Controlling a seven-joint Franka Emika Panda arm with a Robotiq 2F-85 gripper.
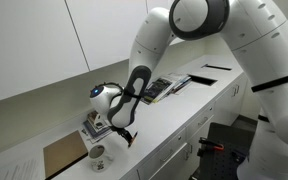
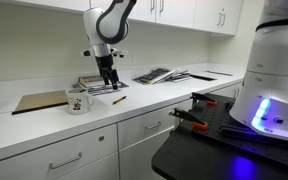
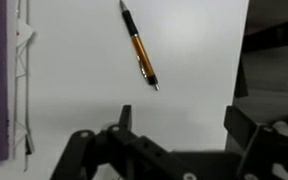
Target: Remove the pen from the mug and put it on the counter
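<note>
The pen [image 3: 139, 45], orange-brown with dark ends, lies flat on the white counter [image 3: 199, 50] in the wrist view. It also shows in an exterior view [image 2: 119, 100], to the right of the white mug [image 2: 77, 103]. The mug stands upright on the counter [image 2: 154, 98] and also shows in an exterior view [image 1: 97, 154]. My gripper [image 3: 181, 120] is open and empty, hovering above the counter with the pen just beyond its fingertips. In both exterior views the gripper [image 2: 109, 84] [image 1: 122, 134] hangs close above the counter, between the mug and the pen.
Stacked books [image 2: 96, 86] [image 1: 92, 126] lie right behind the gripper. A brown board [image 2: 39, 101] [image 1: 64, 156] lies beside the mug. Open magazines [image 2: 160, 75] [image 1: 166, 87] lie farther along the counter. A dark cart with red-handled tools [image 2: 189, 118] stands in front.
</note>
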